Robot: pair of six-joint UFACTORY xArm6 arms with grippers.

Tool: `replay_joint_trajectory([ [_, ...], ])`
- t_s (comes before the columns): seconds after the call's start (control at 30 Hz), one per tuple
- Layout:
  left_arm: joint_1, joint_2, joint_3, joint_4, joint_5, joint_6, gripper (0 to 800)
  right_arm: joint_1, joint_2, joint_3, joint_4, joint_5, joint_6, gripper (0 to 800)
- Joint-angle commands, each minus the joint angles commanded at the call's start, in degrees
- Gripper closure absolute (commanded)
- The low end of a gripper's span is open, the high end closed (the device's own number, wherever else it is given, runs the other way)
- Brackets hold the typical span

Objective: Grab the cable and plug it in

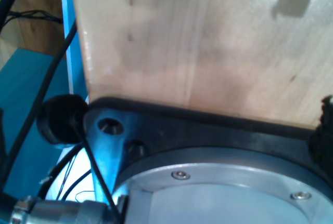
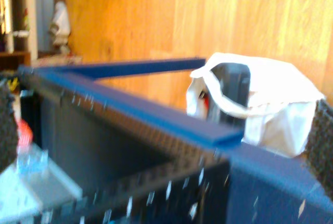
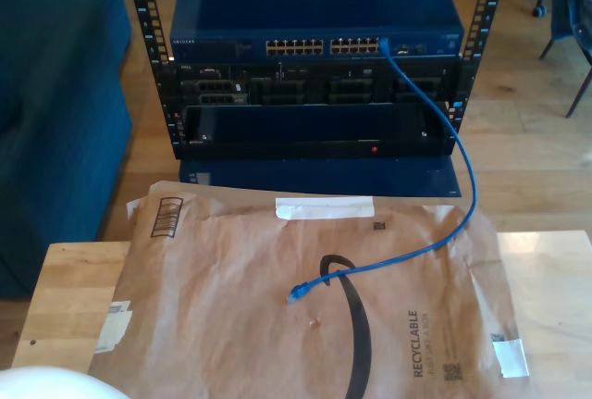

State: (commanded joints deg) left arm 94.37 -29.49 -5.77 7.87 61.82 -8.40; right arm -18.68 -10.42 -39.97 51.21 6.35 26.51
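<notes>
A blue cable (image 3: 458,163) runs from a port at the top right of the network switch (image 3: 314,10) in the exterior view, trailing down to about six o'clock, its loose plug (image 3: 298,293) resting on a brown paper mailer (image 3: 231,325). Both my first gripper and my second gripper are open.

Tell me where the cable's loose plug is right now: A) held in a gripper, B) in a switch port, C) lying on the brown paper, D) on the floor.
C: the cable runs down from the switch and its free plug lies on the brown paper.
</notes>
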Motion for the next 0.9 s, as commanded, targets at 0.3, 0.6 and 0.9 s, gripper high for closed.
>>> replay_joint_trajectory([
  [0.3, 0.00, 0.00, 0.00, 0.00, 0.00, -0.09, 0, -22.15, 0.00, -2.46, -4.66, 21.36, -11.25, 26],
  [0.6, 0.00, 0.00, 0.00, 0.00, 0.00, 0.00, 0, -38.68, -0.26, -5.98, -18.55, 40.09, -11.25, 12],
  [0.9, 0.00, 0.00, 0.00, 0.00, 0.00, 0.00, 0, -49.05, -1.93, -6.68, -30.42, 50.37, -11.25, 11],
])
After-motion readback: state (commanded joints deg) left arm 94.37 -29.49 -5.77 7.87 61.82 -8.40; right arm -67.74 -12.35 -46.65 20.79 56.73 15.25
